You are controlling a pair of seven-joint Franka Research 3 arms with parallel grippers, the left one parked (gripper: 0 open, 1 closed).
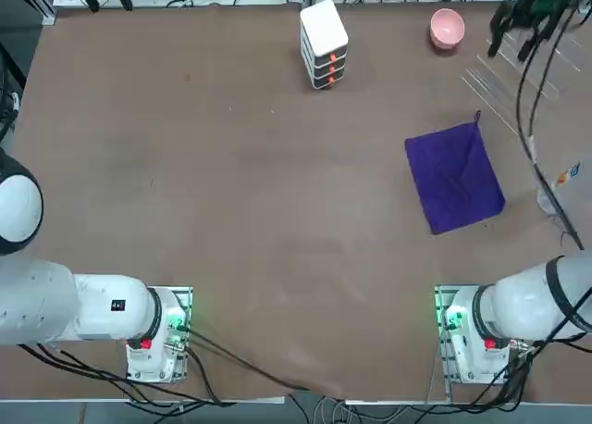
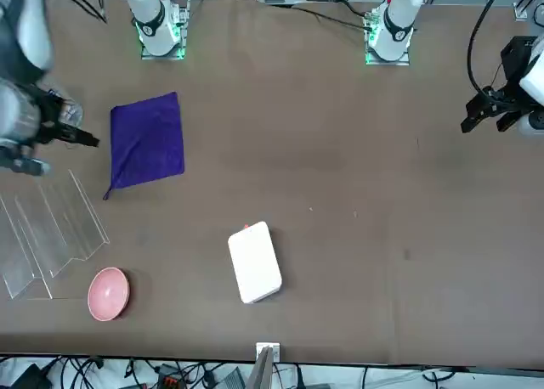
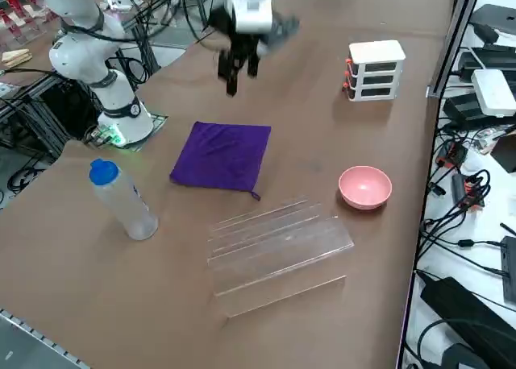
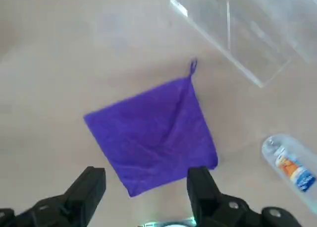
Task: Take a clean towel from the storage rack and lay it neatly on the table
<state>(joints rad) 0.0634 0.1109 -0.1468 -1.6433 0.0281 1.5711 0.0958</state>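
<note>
Towel lies spread on the right side of the counter, near-left of the storage rack, apparently for neat placement; the right claw, fingers apart and empty, is raised above, presumably for clearance.

The towel is plain purple all over, and the table under it is brown. The bowl is pink. The little box of drawers is white with orange bits, and the bottle has a blue cap.
</note>
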